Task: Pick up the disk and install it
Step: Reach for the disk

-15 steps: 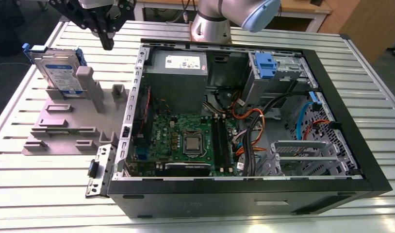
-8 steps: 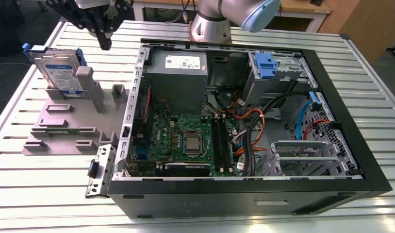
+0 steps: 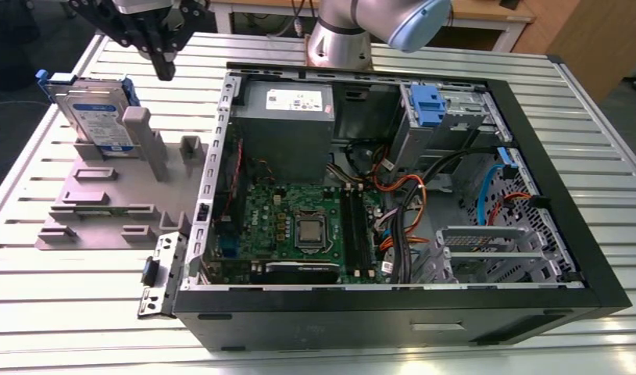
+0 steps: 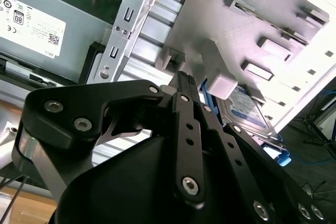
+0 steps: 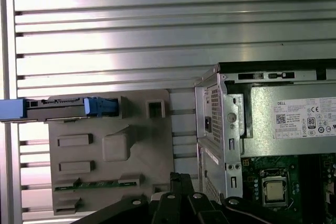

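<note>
Gripper (image 3: 164, 73) hovers closed near the upright disk (image 3: 95, 117), apart.

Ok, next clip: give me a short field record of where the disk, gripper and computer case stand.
disk: upright on edge in the grey fixture, outside the computer case
gripper: shut, empty, raised near the disk, not touching it
computer case: open, on its side on the slatted table
progress: disk not yet picked up
</note>
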Robot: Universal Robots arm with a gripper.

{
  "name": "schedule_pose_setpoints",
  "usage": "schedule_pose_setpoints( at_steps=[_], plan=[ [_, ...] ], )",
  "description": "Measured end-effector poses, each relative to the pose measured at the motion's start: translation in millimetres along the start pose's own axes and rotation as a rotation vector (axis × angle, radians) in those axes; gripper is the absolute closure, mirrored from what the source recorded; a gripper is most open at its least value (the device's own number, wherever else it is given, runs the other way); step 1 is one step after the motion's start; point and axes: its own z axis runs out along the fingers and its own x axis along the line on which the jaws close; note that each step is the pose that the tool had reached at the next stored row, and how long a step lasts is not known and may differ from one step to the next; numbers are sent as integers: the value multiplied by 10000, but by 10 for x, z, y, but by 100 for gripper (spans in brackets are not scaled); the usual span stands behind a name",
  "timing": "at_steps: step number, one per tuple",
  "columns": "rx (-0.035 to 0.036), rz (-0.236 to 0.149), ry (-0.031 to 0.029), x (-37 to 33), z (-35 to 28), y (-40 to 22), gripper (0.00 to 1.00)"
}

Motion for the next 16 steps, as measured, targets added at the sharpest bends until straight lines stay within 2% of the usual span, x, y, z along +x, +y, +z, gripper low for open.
schedule_pose_setpoints(
  at_steps=[16],
  plan=[
    [-1, 0, -1, 96, 2, -7, 89]
  ],
)
